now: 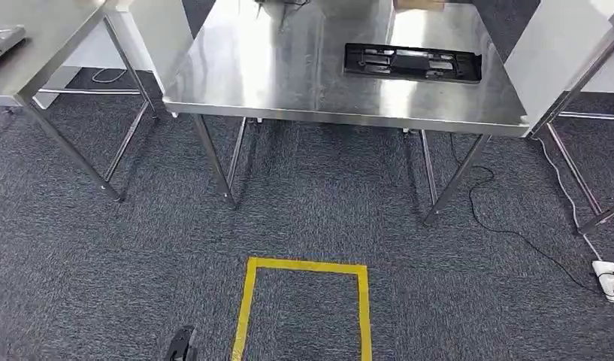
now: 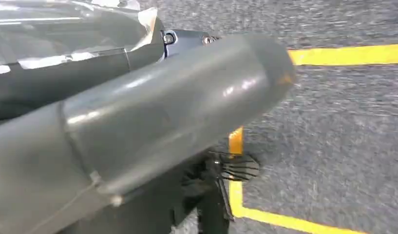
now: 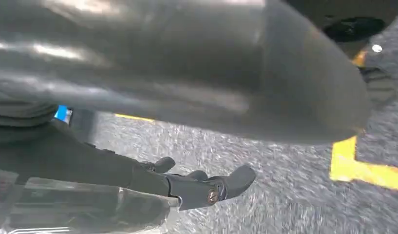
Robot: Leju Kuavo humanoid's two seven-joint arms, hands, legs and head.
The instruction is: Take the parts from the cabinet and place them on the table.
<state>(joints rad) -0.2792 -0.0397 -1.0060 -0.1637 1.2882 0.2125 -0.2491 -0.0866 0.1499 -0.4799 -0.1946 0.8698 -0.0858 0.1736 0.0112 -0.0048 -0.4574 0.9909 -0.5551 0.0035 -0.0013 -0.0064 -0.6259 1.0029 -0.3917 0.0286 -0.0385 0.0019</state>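
Approaching the surface (image 1: 288, 90), where one black part (image 1: 412, 62) lies, calls for stopping squarely at the yellow floor box (image 1: 303, 301); neither the left robot hand (image 2: 153, 122) nor the right robot hand (image 3: 206, 187), fingers outstretched, grips anything.

Bright overhead light glares white off the steel table (image 1: 288, 75) toward twelve o'clock in the head view, which stays sharp. Both wrist views are smeared with motion blur; the carpet (image 2: 343, 146) streaks, and the near grey thumb (image 2: 162, 112) sits soft, with pale highlights.
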